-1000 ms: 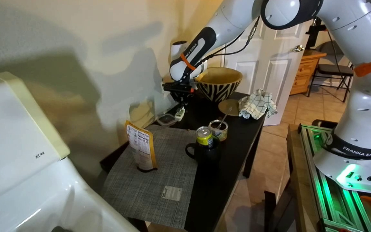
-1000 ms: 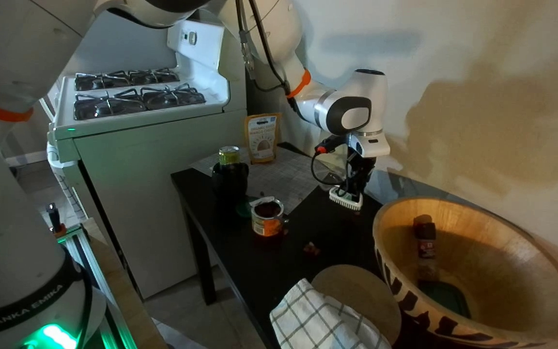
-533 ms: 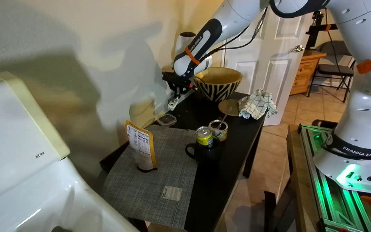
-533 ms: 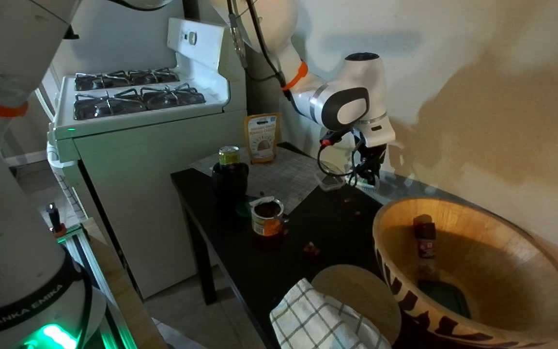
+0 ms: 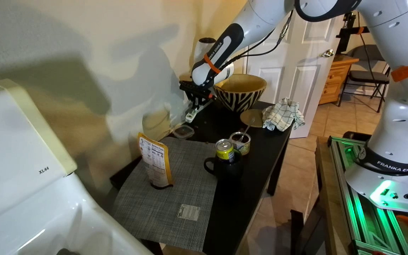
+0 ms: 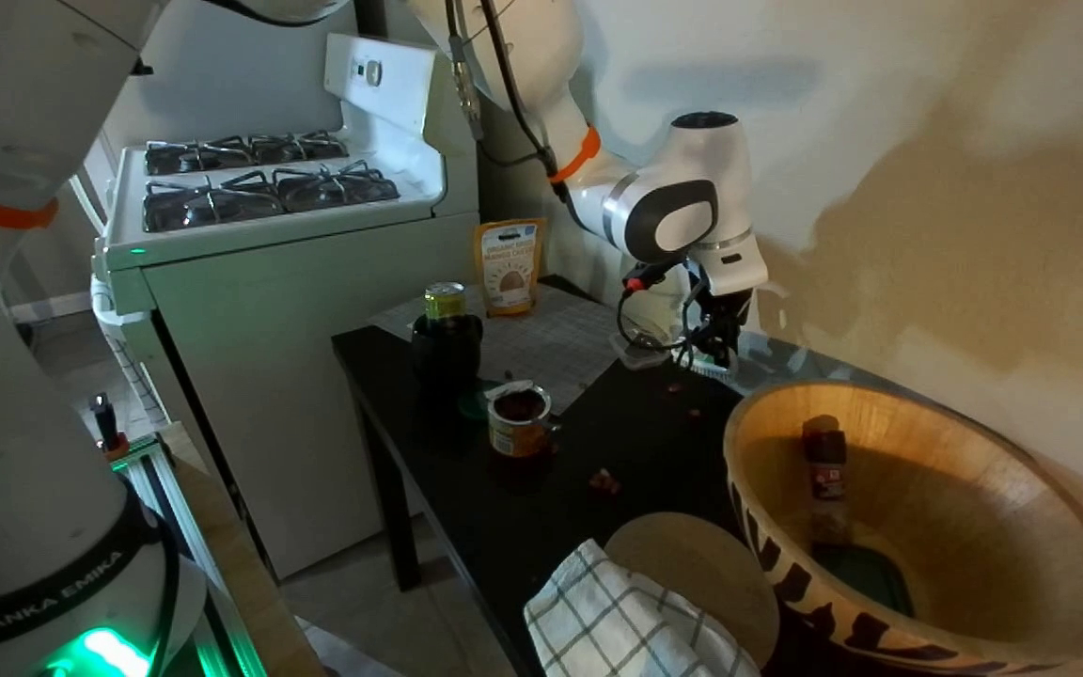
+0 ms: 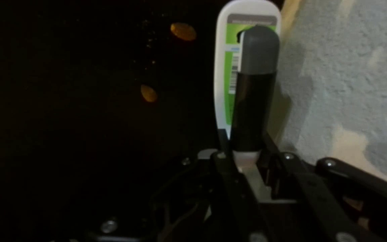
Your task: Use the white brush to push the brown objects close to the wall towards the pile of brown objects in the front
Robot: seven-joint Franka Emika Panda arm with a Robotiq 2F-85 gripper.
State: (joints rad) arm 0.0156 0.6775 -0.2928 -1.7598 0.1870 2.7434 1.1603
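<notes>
Exterior view: brush nearer wall

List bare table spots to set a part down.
Free: grey placemat between pouch and black mug; black tabletop from mug toward stove, between placemat and edge. Crowded: along the wall, where gripper holds white brush near brown objects; around bowl, round board and cloth.

The black bench carries a grey mat, open tin, tan disc and striped bowl. Brown bits (some clustered, some loose) lie there too.
</notes>
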